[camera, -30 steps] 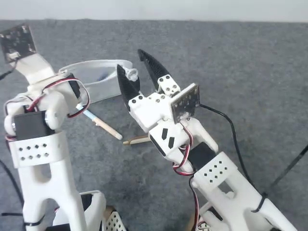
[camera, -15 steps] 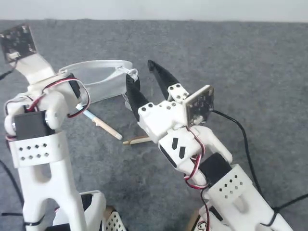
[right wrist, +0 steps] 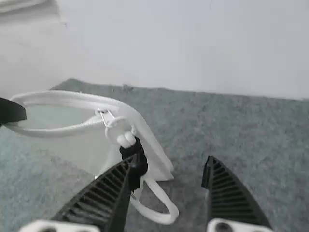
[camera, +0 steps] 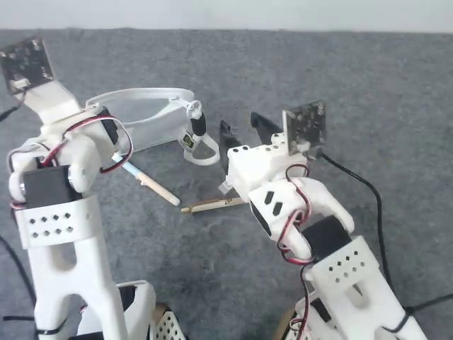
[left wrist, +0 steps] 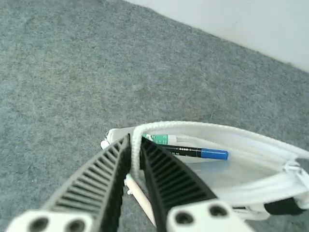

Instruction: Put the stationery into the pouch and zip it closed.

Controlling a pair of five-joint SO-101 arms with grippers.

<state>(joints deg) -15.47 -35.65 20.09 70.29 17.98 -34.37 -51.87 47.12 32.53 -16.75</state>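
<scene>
Left tool [left wrist: 135,140] pinches the soft white pouch [left wrist: 241,175]; right tool [right wrist: 171,164] is part open and empty.

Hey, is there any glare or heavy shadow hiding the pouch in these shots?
High view: even light, only faint shadows around the pouch. Left wrist view: no glare, the blue-capped pen inside shows plainly. Right wrist view: bright wall behind, zipper pull stands out.

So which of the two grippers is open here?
The right gripper, its jaws spread partway next to the zipper pull. The left gripper is shut, pinching the rim of the pouch at its other end.
</scene>
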